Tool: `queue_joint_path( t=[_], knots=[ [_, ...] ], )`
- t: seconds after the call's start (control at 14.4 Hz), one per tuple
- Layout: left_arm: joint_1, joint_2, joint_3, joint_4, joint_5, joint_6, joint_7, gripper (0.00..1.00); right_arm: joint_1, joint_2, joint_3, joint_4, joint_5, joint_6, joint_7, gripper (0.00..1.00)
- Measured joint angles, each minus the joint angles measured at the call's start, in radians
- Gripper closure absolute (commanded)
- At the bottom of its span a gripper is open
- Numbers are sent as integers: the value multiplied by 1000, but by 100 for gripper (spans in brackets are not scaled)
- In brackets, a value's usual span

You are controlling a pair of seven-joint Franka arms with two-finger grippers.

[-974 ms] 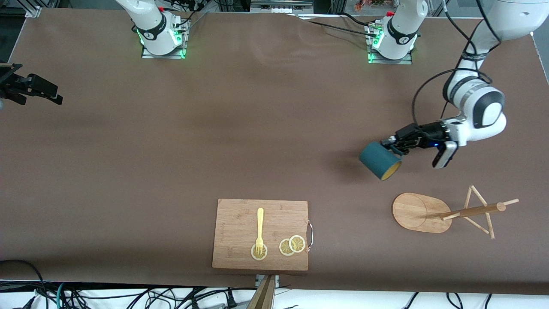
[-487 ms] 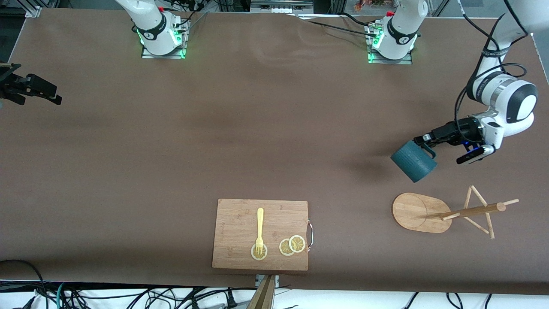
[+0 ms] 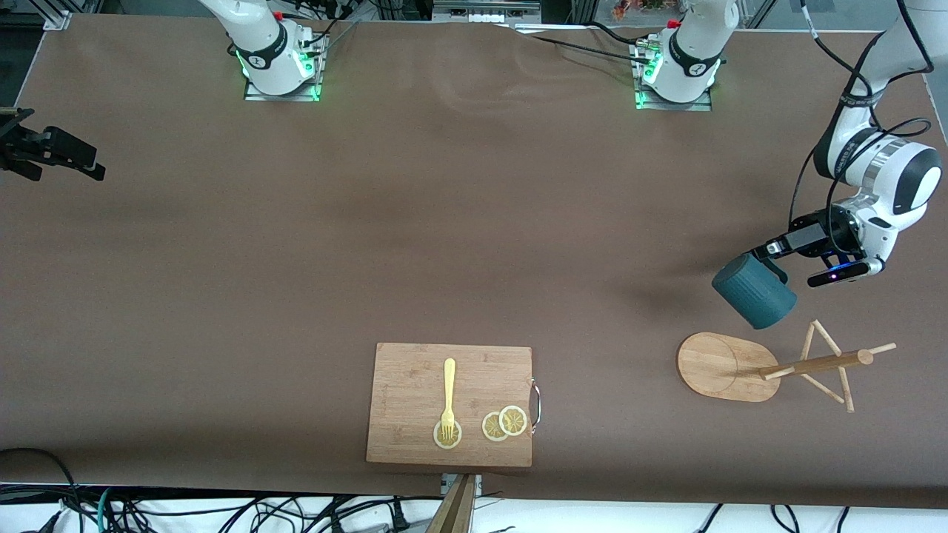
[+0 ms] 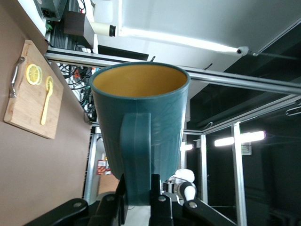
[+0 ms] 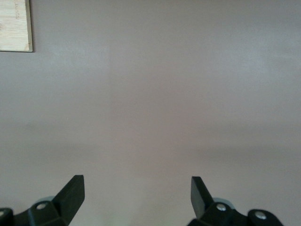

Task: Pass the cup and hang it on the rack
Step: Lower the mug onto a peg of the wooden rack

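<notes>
The dark teal ribbed cup [image 3: 755, 292] is held in the air by the left gripper [image 3: 772, 255], fingers clamped on its handle [image 4: 135, 157], at the left arm's end of the table. The cup is tilted, over bare table [image 3: 444, 222] just beside the rack's oval base [image 3: 715, 364]. Its yellowish inside is seen in the left wrist view. The wooden rack [image 3: 785, 366] is standing nearer the front camera than the cup. The right gripper [image 5: 137, 194] is kept wide apart, holding nothing, waiting over the table's edge at the right arm's end. A cutting board [image 3: 415, 385] with a yellow fork [image 3: 448, 396] and lemon slices [image 3: 504, 423] is placed near the front edge.
</notes>
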Motion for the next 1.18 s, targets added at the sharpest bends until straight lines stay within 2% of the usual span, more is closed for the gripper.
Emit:
queue_joint_path(
  t=[0.49, 0.7, 1.18],
  knots=[
    [63, 43, 0, 4, -33, -50, -32, 100, 0, 1, 0, 0, 1, 0, 0, 0],
    [67, 75, 0, 6, -97, -54, -54, 100, 0, 1, 0, 0, 1, 0, 0, 0],
    [87, 149, 0, 88, -105, -60, -102, 100, 0, 1, 0, 0, 1, 0, 0, 0]
  ],
)
